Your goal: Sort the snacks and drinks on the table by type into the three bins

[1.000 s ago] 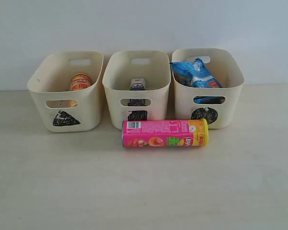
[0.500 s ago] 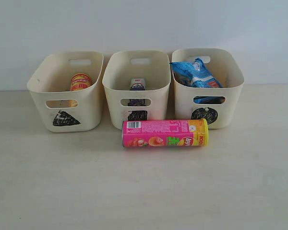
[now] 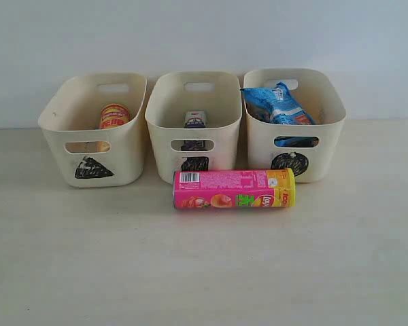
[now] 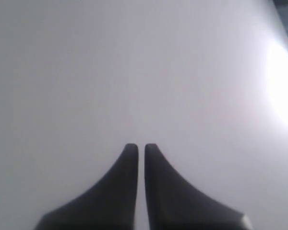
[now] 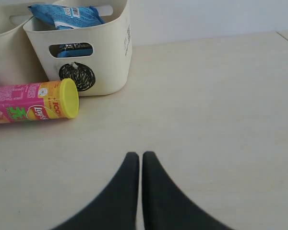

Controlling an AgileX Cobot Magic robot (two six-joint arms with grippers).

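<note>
The pink-yellow chip tube (image 3: 234,189) was found lying on the pale beige table (image 3: 190,272) before the cream plastic bins (image 3: 224,153); a carton (image 3: 195,119) inside the middle one was largely hidden. The left gripper (image 4: 136,148) and right gripper (image 5: 135,155) were closed, empty.

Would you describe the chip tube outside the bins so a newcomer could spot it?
Three cream bins stand in a row on the table. Before the middle and right ones lies a chip tube on its side. It alone is pink, with a yellow lid.
</note>
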